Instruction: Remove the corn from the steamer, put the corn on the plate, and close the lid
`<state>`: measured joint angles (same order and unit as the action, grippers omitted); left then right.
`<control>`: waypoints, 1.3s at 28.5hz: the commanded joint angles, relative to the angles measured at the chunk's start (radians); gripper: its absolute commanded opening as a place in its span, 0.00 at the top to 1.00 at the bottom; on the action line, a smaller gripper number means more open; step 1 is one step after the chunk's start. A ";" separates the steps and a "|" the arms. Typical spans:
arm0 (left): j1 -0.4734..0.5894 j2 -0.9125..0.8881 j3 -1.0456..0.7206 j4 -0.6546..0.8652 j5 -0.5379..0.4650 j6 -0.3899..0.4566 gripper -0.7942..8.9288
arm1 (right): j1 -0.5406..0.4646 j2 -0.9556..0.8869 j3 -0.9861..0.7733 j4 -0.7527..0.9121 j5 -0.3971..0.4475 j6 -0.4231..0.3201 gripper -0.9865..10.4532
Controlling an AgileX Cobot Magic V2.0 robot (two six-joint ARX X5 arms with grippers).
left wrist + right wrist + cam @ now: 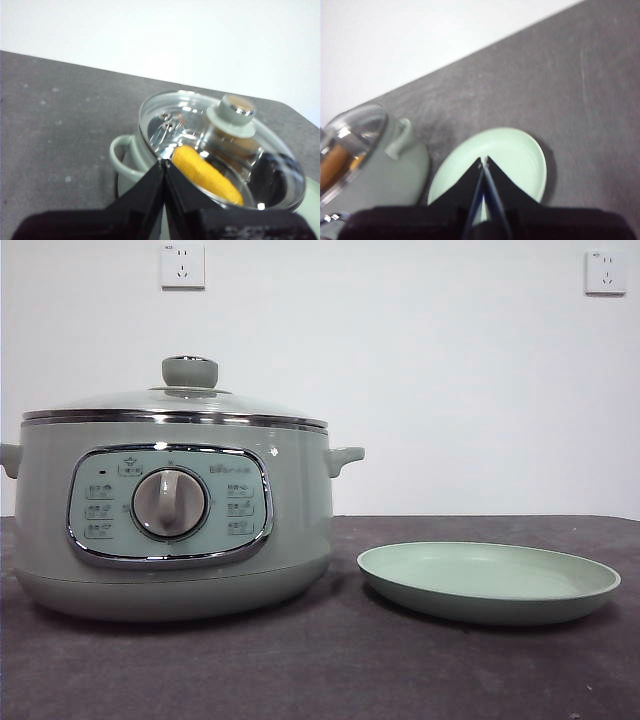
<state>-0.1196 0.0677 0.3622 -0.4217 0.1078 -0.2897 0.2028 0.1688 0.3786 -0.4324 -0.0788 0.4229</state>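
Note:
The sage-green steamer (170, 525) stands on the left of the dark table with its glass lid (175, 405) on, green knob (190, 371) upright. Through the glass, the left wrist view shows the yellow corn (207, 174) lying inside the pot under the lid (220, 145). My left gripper (164, 162) hangs shut short of the steamer, holding nothing. The pale green plate (488, 582) lies bare to the right of the steamer. My right gripper (484, 161) hovers shut short of the plate (515, 155). Neither arm appears in the front view.
The steamer's right side handle sticks out toward the plate. Dark table surface (330, 670) stretches in front of both things. A white wall with two sockets (183, 266) stands behind.

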 commanded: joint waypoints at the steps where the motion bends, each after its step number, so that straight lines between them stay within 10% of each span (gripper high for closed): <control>1: 0.003 0.053 0.084 -0.016 0.002 -0.005 0.93 | 0.001 0.071 0.104 -0.024 -0.001 -0.021 0.92; 24: 0.001 0.702 0.563 -0.253 0.394 0.171 0.91 | 0.001 0.706 0.670 -0.420 -0.185 -0.377 0.80; 28: -0.002 0.762 0.569 -0.225 0.396 0.157 0.48 | 0.001 0.748 0.670 -0.425 -0.183 -0.372 0.59; 37: -0.151 0.969 0.661 -0.035 0.286 0.156 0.47 | 0.001 0.761 0.670 -0.405 -0.183 -0.368 0.53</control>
<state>-0.2615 1.0256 1.0222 -0.4637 0.4007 -0.1501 0.2028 0.9276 1.0473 -0.8417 -0.2615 0.0589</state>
